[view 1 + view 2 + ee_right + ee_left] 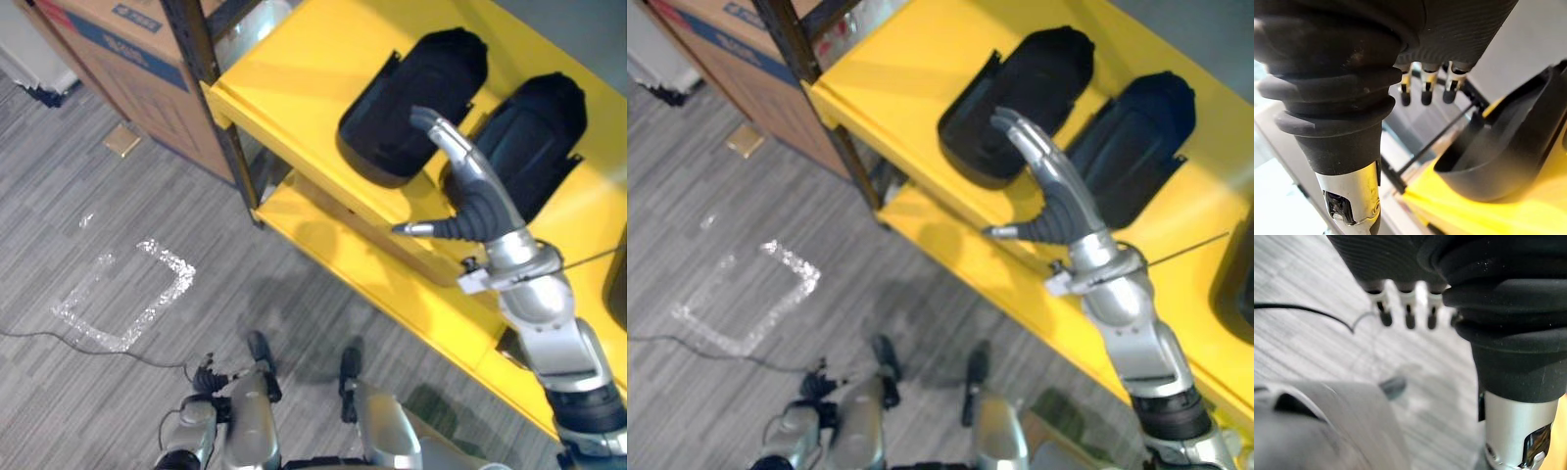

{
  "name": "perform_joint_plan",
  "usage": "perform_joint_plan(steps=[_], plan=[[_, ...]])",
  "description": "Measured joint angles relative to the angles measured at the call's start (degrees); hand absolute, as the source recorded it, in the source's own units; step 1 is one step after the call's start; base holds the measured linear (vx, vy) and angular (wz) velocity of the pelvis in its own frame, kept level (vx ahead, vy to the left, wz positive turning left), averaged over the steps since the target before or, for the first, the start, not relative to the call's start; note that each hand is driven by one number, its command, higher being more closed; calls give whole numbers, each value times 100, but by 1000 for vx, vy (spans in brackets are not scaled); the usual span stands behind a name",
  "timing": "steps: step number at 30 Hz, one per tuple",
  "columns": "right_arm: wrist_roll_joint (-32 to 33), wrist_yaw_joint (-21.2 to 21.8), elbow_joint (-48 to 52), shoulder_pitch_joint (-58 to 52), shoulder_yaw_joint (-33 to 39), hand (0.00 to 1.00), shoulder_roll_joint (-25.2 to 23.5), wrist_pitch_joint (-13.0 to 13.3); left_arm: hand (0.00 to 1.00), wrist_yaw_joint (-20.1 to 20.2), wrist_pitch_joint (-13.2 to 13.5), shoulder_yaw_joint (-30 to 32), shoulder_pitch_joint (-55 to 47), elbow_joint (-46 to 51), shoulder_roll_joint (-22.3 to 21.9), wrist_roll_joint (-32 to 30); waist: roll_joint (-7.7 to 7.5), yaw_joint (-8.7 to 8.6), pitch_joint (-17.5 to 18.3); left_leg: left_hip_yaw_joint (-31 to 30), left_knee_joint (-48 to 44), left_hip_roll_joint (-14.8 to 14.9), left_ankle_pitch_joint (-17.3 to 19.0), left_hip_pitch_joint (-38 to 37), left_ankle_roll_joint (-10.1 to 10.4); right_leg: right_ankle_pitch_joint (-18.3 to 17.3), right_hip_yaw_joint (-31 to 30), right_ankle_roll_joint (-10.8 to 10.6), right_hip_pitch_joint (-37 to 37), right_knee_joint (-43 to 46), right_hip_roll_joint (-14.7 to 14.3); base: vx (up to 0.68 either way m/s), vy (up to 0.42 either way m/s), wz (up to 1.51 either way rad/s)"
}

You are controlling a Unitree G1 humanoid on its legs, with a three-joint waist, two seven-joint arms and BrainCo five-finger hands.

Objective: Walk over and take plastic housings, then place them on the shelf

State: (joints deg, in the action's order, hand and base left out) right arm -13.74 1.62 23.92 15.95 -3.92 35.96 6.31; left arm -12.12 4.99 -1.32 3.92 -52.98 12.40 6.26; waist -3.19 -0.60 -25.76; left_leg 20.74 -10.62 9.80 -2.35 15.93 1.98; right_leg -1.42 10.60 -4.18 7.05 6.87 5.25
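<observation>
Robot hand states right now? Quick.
Left robot hand: open, holding nothing.
Right robot hand: open, holding nothing, over the yellow shelf.

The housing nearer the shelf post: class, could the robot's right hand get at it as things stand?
Probably yes: the open right hand hangs over the yellow shelf right beside that housing, nothing lies between them, and the second housing sits to its other side.
</observation>
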Motion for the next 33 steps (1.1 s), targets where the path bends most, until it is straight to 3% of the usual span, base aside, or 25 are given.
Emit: perform_joint_plan(steps=[8, 23, 33], plan=[[-242, 182, -216, -174, -450, 0, -28, 13, 0, 8, 43, -9, -16, 4, 58, 5, -2, 19, 1, 0, -25, -40, 16, 1, -25, -4, 1, -5, 18, 61, 47, -5, 21, 0], [-787, -1215, -1720, 828, -874, 0, -517, 6, 0, 21, 38, -215, -3, 13, 37, 59, 83, 206, 19, -214, -190, -95, 41, 214, -72, -13, 193, 6, 48, 99, 96, 2, 19, 6], [-861, -1311, -1825, 932, -872, 0, -516, -5, 0, 21, 0, -201, -2, 27, -100, 58, 257, 248, 13, -250, -202, -171, 73, 217, -121, -100, 226, -23, 54, 188, 190, 16, 16, 3]])
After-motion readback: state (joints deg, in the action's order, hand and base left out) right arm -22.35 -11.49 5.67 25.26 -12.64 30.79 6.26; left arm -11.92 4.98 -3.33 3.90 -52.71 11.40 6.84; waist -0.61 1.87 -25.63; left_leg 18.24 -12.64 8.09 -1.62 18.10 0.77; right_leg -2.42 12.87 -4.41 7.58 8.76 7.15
